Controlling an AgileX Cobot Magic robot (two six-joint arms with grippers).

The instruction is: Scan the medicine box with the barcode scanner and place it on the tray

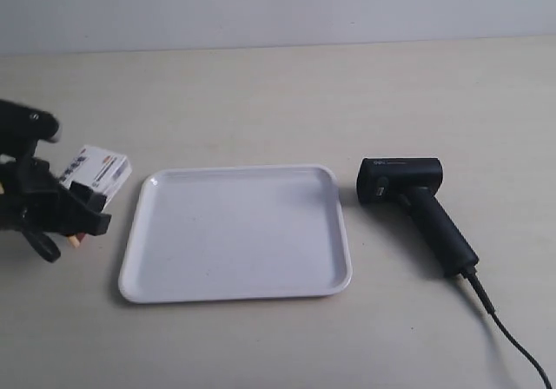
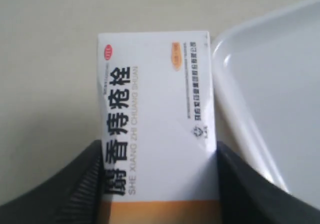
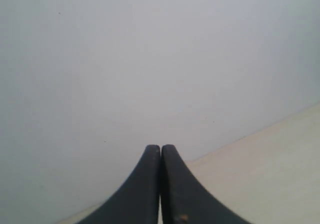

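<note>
The medicine box (image 2: 157, 119), white with dark Chinese lettering and an orange stripe, sits clamped between the black fingers (image 2: 65, 194) of my left gripper (image 2: 159, 184). In the exterior view that gripper (image 1: 74, 202) holds the box (image 1: 97, 172) lifted and tilted just left of the white tray (image 1: 236, 272). The tray's rim (image 2: 240, 109) runs right beside the box. The black barcode scanner (image 1: 415, 202) lies on the table right of the tray, head toward it, cable (image 1: 512, 337) trailing to the lower right. My right gripper (image 3: 160, 156) is shut on nothing, facing a pale wall, away from the objects.
The beige table (image 1: 261, 94) stretches behind the tray to a pale back wall (image 1: 278, 7). The right wrist view shows that wall and a strip of table (image 3: 270, 174).
</note>
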